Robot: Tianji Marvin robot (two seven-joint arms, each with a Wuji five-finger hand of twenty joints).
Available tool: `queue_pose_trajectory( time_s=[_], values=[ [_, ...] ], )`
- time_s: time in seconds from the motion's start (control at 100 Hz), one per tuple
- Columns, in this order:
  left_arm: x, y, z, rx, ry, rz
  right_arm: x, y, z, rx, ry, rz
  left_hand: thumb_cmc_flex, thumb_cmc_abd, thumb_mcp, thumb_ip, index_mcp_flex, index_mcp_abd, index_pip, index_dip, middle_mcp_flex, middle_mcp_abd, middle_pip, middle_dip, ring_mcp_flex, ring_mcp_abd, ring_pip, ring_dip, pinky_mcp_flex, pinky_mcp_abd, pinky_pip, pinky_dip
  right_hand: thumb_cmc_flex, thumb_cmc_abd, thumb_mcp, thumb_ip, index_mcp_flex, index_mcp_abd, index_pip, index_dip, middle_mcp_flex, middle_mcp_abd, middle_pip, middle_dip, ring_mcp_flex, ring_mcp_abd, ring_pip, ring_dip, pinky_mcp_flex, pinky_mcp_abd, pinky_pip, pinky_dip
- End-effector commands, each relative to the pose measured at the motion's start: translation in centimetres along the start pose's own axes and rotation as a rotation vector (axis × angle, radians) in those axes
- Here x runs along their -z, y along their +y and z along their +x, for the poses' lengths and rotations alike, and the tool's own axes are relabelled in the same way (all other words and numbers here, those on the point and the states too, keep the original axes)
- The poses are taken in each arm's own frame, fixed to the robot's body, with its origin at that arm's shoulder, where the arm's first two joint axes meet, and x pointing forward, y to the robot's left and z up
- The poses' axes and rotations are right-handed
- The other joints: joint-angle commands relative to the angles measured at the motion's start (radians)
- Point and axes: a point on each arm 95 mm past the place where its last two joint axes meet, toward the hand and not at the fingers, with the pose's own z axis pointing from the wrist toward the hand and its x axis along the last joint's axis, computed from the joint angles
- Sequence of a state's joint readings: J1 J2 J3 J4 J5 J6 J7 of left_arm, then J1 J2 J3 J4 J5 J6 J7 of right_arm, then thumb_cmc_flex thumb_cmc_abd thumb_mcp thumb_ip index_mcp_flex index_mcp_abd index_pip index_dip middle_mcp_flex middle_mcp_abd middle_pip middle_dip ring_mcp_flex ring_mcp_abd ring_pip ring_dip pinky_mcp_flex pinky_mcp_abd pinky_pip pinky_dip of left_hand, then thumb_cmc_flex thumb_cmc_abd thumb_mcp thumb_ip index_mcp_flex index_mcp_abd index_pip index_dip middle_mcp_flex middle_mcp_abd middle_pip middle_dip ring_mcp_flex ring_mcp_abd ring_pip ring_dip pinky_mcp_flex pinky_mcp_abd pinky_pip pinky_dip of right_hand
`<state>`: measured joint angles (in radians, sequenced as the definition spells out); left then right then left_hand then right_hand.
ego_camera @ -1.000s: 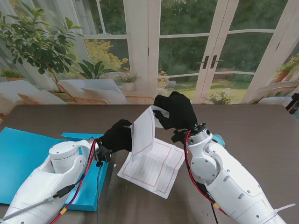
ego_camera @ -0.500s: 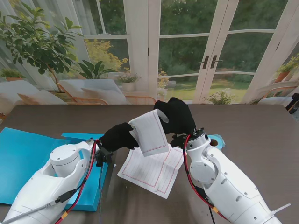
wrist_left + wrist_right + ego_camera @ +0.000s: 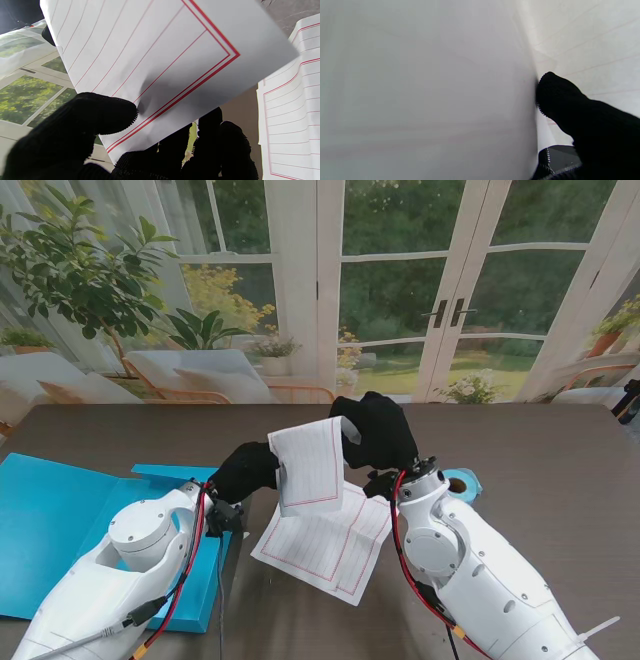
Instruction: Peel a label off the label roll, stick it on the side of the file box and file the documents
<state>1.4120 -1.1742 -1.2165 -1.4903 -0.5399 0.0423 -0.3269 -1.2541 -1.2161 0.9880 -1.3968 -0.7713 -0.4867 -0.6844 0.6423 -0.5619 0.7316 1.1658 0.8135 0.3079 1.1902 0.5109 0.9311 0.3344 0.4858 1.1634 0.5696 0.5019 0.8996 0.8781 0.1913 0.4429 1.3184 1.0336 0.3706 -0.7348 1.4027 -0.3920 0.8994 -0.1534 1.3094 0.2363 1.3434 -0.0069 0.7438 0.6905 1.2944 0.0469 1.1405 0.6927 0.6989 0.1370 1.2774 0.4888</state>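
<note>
Risk: we pinch one sheet [image 3: 309,465] between left hand [image 3: 246,470] and right hand [image 3: 379,428]; uneven pull tears it or drops it onto the sheets [image 3: 330,542] mid-table.

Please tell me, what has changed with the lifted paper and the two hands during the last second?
The lifted sheet, seen almost edge-on a second ago, has turned flatter toward the stand camera and come down slightly. The left hand rose and moved in to its edge; the right hand keeps its hold on the far side. The sheets on the table, blue file box and label roll stayed in place.
</note>
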Motion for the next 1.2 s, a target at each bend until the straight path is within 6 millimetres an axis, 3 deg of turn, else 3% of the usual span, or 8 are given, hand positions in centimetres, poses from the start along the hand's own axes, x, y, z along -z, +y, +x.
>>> queue_pose_trajectory(
  time_s=[0.0,0.37,0.49,0.77,0.96,1.05,1.12,1.19],
  values=[
    [-0.1,0.8,0.1,0.012,0.027,-0.009,0.0,-0.5,0.1,-0.006,-0.010,0.011,0.024,-0.061,0.027,0.061,0.022,-0.024,0.102,0.031,0.064,-0.041,0.004,0.024,0.044,-0.009,-0.019,-0.024,0.033,-0.019,0.005,-0.019,0.030,-0.006,0.090,-0.029,-0.025,-0.007,0.024,-0.006,0.020,0.040,0.024,0.011,0.021,-0.027,-0.003,-0.001,0.186,-0.010,0.011,0.006],
    [-0.2,1.7,0.5,0.053,0.102,0.054,0.3,-0.9,-0.3,-0.020,-0.029,0.015,0.089,-0.118,0.069,0.158,0.034,-0.061,0.093,0.050,0.362,-0.105,-0.018,-0.092,0.401,-0.056,0.051,-0.114,0.364,0.140,0.149,-0.134,0.033,-0.007,0.089,-0.029,-0.025,-0.004,0.026,-0.008,0.017,0.043,0.026,0.009,0.021,-0.024,-0.004,-0.002,0.181,-0.007,0.011,0.008],
    [-0.3,1.9,0.7,0.054,0.137,0.074,0.4,-1.0,-0.3,-0.025,-0.030,0.018,0.092,-0.118,0.076,0.164,0.066,-0.073,0.086,0.059,0.420,-0.139,0.021,-0.096,0.493,-0.087,0.105,-0.121,0.460,0.142,0.236,-0.206,0.034,-0.006,0.088,-0.029,-0.025,-0.003,0.025,-0.008,0.015,0.044,0.027,0.008,0.021,-0.018,-0.005,-0.003,0.179,-0.007,0.010,0.008],
    [0.1,2.6,1.4,0.048,0.207,0.106,0.7,-1.4,-0.7,-0.025,-0.039,0.028,0.105,-0.115,0.110,0.186,0.071,-0.012,0.110,0.049,0.448,-0.132,0.062,-0.066,0.568,-0.110,0.180,-0.087,0.561,0.114,0.336,-0.233,0.033,0.023,0.058,-0.022,-0.052,-0.013,0.013,-0.020,-0.027,0.059,0.028,0.000,0.020,-0.002,-0.033,-0.017,0.133,0.018,0.023,0.017],
    [1.0,2.7,1.7,0.022,0.218,0.132,0.7,-1.4,-1.1,-0.012,-0.049,0.027,0.109,-0.113,0.124,0.195,0.064,0.015,0.121,0.046,0.456,-0.150,0.074,-0.054,0.593,-0.118,0.191,-0.083,0.590,0.101,0.367,-0.245,0.005,0.017,0.020,0.003,-0.175,-0.024,-0.089,-0.110,-0.159,0.062,-0.024,-0.081,-0.002,0.053,-0.290,-0.113,0.002,0.085,0.009,0.012],
    [1.5,2.6,1.7,0.016,0.217,0.143,0.6,-1.4,-1.3,-0.002,-0.052,0.028,0.111,-0.112,0.131,0.198,0.060,0.024,0.123,0.044,0.455,-0.149,0.076,-0.050,0.593,-0.115,0.192,-0.081,0.592,0.102,0.371,-0.249,-0.059,0.050,0.032,0.068,-0.269,0.010,-0.217,-0.064,-0.261,0.064,-0.032,-0.135,-0.079,0.076,-0.419,-0.122,-0.073,0.097,-0.020,-0.009],
    [1.8,2.4,1.7,0.008,0.216,0.152,0.7,-1.4,-1.4,0.004,-0.058,0.034,0.111,-0.112,0.134,0.200,0.057,0.032,0.125,0.044,0.454,-0.150,0.077,-0.048,0.593,-0.114,0.194,-0.079,0.592,0.102,0.372,-0.253,-0.099,0.124,0.014,0.219,-0.343,0.037,-0.348,0.100,-0.366,0.068,-0.028,-0.181,-0.165,0.099,-0.490,-0.146,-0.140,0.107,-0.051,-0.031],
    [2.1,2.3,1.8,0.002,0.218,0.159,0.7,-1.4,-1.4,0.011,-0.064,0.039,0.113,-0.111,0.141,0.203,0.054,0.039,0.127,0.040,0.454,-0.146,0.080,-0.043,0.592,-0.111,0.195,-0.076,0.591,0.103,0.374,-0.257,-0.096,0.129,0.007,0.237,-0.390,0.042,-0.379,0.126,-0.422,0.070,-0.025,-0.188,-0.217,0.109,-0.522,-0.164,-0.174,0.109,-0.068,-0.039]
  ],
)
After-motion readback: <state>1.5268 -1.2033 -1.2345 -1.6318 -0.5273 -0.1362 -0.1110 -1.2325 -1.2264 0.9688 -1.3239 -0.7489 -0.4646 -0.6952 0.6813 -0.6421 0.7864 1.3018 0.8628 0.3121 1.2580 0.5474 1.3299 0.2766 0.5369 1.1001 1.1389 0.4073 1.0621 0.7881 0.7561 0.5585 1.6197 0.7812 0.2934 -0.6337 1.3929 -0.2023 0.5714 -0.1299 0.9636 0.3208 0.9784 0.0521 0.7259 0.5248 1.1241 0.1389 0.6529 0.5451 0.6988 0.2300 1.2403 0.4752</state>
